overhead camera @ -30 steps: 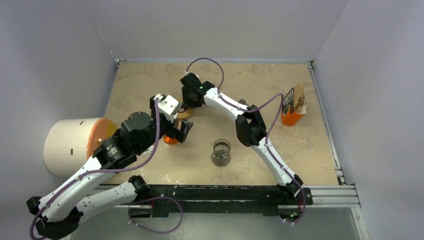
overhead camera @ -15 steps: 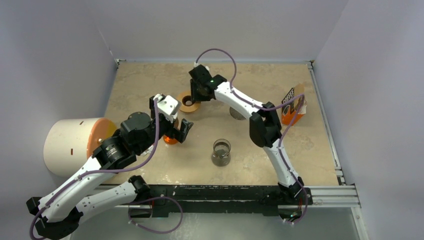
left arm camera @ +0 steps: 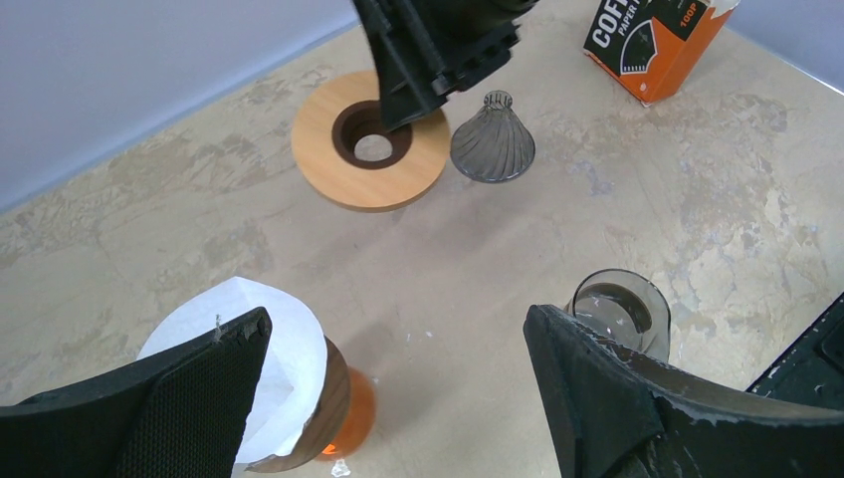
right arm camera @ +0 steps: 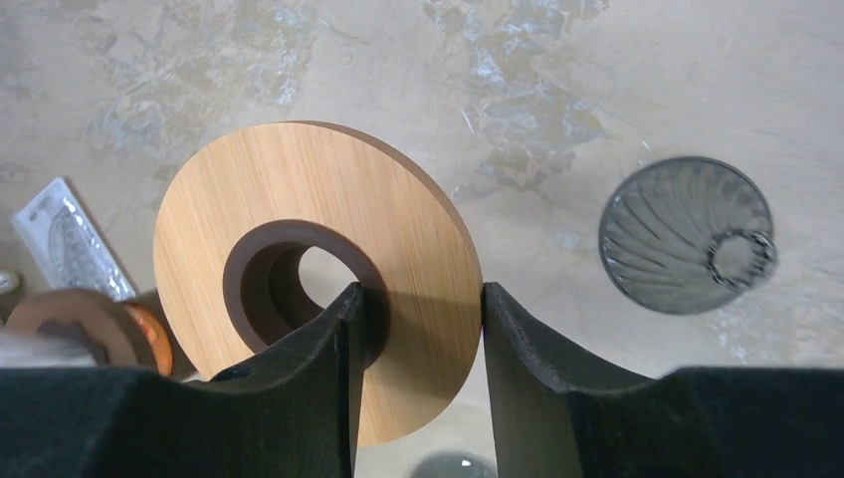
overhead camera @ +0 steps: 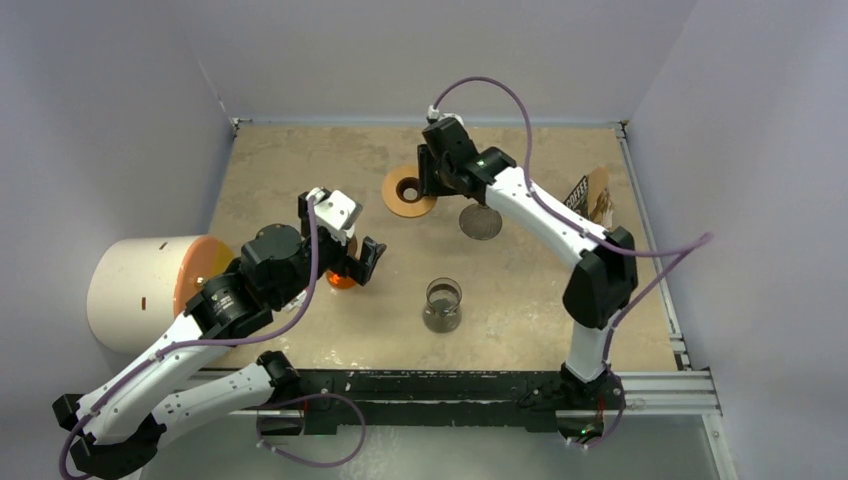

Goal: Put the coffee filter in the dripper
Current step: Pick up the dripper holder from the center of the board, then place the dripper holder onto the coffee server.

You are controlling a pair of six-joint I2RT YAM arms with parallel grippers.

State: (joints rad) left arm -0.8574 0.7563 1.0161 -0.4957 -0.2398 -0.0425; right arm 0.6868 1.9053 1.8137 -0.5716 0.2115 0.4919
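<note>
Right wrist shows the right gripper clamping the wooden ring beside the glass cone; left gripper wide open.

- Top external: fixed, high up behind the arm bases, tilted down. It takes in the whole counter plus the walls on three sides, and is the farthest view.
- Left wrist: low over the counter's left part, angled down and out toward the back wall. Its own fingers fill the bottom corners (very close).
- Right wrist: looks almost straight down and is the nearest view. Its own fingers sit bottom centre, with the wooden ring filling mid-frame.
- Overlap: the wooden ring and the ribbed glass cone show in all three views.
- The glass cup and the orange packet both show in top external and left wrist.
</note>
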